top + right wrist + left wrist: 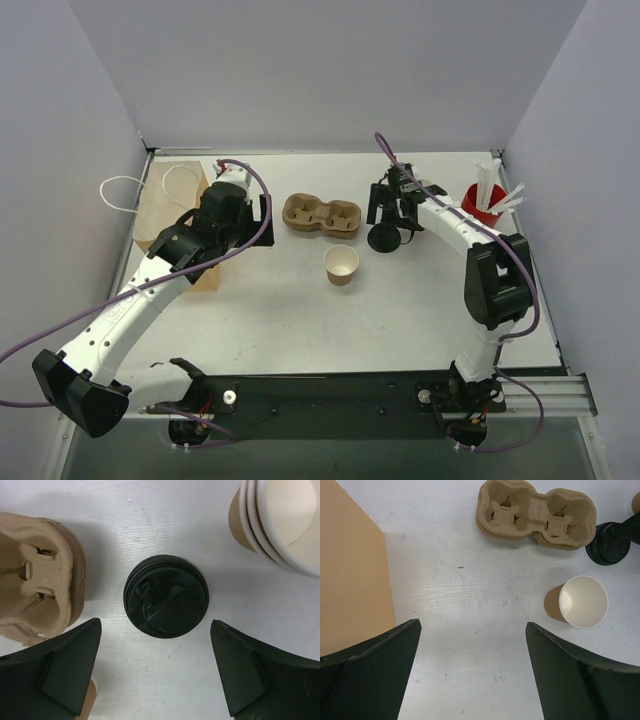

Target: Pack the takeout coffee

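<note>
Looking down from the top camera, one kraft cup (341, 265) stands upright on the bench (300, 320), mouth up, so its long axis runs vertical. It sits near the right claw (388, 212), on the side toward the arm bases, and farther from the left claw (262, 215), so the right arm is the nearer. One two-slot pulp carrier (320, 214) lies between the two claws with both slots empty. One paper bag (160, 200) sits on the left claw's outer side, and one red cup (478, 205) of white straws sits beyond the right claw.

From the left wrist, the left claw (472, 625) hangs spread wide with nothing in it. The kraft cup (580, 602) lies ahead and outside the gap, past the right-hand finger, and is empty inside. The carrier (535, 512) is farther ahead.

From the right wrist, the right claw (156, 623) is also parted. It is over a stack of black lids (166, 596), which lies flat, and neither finger touches it. The carrier (35, 575) sits just beyond one finger. A nested cup stack (280, 520) lies beyond the other finger, and it seems to show three rims, though the crop makes that unsure. Reaching the cup would mean pulling this claw back toward the bases.
</note>
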